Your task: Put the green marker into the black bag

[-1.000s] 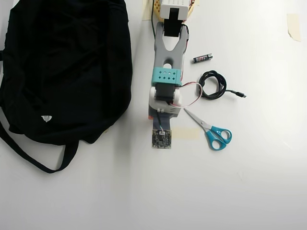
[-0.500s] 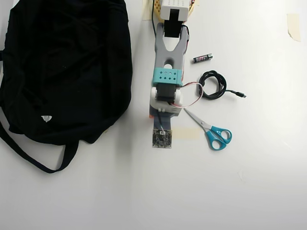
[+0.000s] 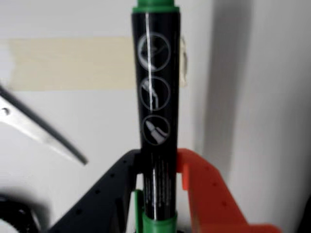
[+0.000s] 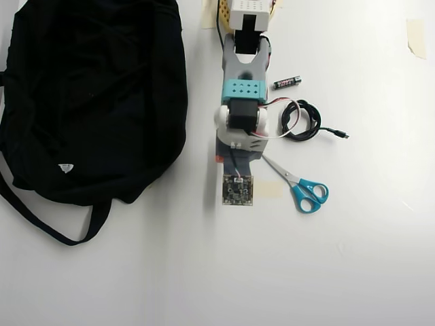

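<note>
The gripper [image 3: 158,194] is squeezed tight on the green marker [image 3: 155,111]. The arm has just lifted and swung a little. The black bag [image 4: 88,95] fills the desk's top left corner, so the carry probably begins.

Overhead camera looks straight down; wrist camera, seemingly downward, shares the scissors [image 4: 299,185].
</note>
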Controlling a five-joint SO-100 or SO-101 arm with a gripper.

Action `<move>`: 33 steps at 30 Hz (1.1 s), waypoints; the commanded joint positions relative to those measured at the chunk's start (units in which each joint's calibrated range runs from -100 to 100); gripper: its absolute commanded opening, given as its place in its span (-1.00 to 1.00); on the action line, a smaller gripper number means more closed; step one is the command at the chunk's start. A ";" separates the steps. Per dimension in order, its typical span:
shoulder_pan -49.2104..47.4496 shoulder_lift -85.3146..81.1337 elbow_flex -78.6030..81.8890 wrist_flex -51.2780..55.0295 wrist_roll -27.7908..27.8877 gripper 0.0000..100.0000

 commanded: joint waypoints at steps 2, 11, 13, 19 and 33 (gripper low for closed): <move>-1.09 -1.64 -3.59 1.11 -0.09 -0.96; -1.91 -8.03 5.30 1.29 -0.46 -0.96; -1.91 -11.68 10.15 1.29 -0.46 -0.96; -1.91 -24.13 24.44 1.29 -1.03 -0.96; -2.66 -47.86 48.52 1.29 -5.18 -0.96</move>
